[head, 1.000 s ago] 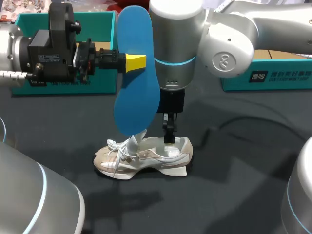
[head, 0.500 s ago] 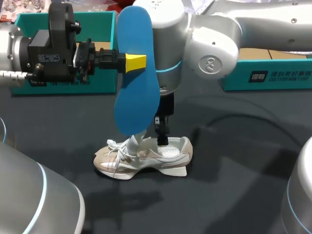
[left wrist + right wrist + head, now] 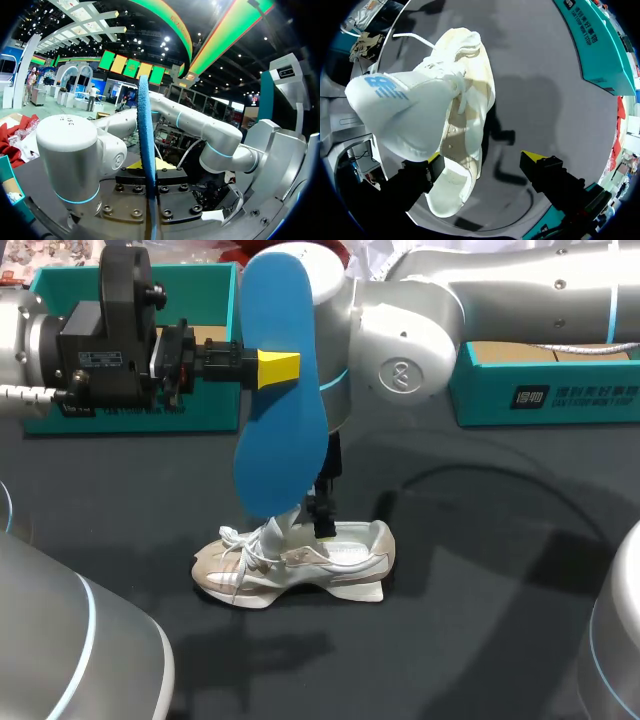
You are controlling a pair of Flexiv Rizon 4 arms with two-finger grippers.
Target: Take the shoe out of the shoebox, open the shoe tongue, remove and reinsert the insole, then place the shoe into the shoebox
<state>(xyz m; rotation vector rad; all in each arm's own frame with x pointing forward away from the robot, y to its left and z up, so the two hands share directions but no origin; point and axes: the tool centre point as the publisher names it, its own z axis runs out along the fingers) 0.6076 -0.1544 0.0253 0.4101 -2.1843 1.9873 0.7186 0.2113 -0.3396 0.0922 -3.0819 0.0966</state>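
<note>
One pale shoe point(image 3: 290, 565) rests on its sole on the dark table point(image 3: 480, 620). Its long axis runs side to side, with the toe toward my left arm's side, the heel toward my right, and the tongue point(image 3: 405, 110) pulled up. High above the shoe, the left gripper point(image 3: 276, 368) is clamped on a blue insole point(image 3: 285, 440), which stands on end with its lower tip well clear of the shoe. The right gripper point(image 3: 322, 518) hangs over the shoe's heel opening, fingers spread wide, holding nothing.
</note>
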